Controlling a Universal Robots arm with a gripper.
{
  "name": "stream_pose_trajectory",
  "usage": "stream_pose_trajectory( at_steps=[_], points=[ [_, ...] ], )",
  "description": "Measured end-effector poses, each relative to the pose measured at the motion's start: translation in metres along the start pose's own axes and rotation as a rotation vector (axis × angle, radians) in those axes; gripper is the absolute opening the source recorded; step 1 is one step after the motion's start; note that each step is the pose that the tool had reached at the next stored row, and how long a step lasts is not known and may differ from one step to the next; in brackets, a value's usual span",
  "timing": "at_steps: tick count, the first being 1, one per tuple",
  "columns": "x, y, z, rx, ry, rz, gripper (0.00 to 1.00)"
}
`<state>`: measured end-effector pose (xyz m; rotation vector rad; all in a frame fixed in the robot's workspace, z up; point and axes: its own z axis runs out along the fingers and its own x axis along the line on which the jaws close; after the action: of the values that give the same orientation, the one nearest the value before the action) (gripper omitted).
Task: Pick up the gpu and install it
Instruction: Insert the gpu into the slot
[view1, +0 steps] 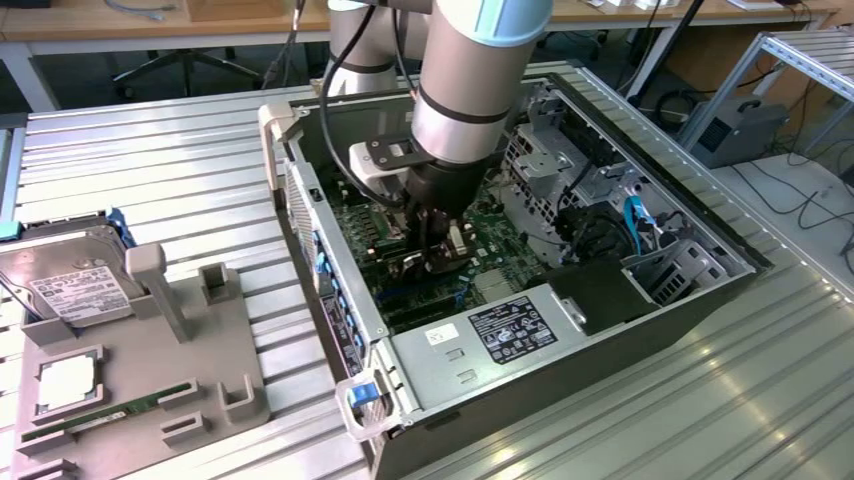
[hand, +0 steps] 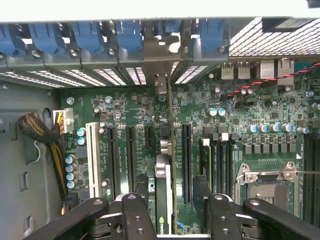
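In the exterior view, the arm reaches down into the open computer case (view1: 694, 262) lying on the slatted metal counter (view1: 160, 180). The claw (view1: 435, 262) hangs low over the green motherboard (view1: 400, 270), with the gpu (view1: 446, 250) standing on edge between its fingers. The power supply (view1: 514, 328) with its label sits just beyond the claw, towards the exterior view's lower right. Well away from the claw, at the exterior view's left, a grey holder (view1: 174, 360) carries a hard drive (view1: 74, 280) and a RAM stick (view1: 100, 415).

In the wrist view, the claw (hand: 172, 215) straddles the gpu (hand: 164, 200), which stands upright in the slot row directly beneath it, its metal bracket (hand: 161, 65) reaching the blue slot clips (hand: 125, 37) at the case wall. The fingers (hand: 135, 215) stand slightly apart from the card's faces, so the claw looks spread rather than clamped.
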<state>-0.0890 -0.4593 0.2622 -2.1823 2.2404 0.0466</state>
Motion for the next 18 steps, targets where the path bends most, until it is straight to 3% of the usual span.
stream_pose_trajectory(
  at_steps=[12, 14, 16, 17, 18],
  points=[
    [0.0000, 0.0000, 0.0013, 0.0000, 0.0001, 0.000, 0.49],
    [0.0000, 0.0000, 0.0013, 0.0000, 0.0001, 0.000, 0.41],
    [0.0000, 0.0000, 0.0013, 0.0000, 0.0000, 0.000, 0.41],
    [0.0001, 0.0000, 0.0013, -0.0001, 0.0001, 0.000, 0.28],
    [0.0000, 0.0000, 0.0013, 0.0000, 0.0000, 0.000, 0.28]
  ],
)
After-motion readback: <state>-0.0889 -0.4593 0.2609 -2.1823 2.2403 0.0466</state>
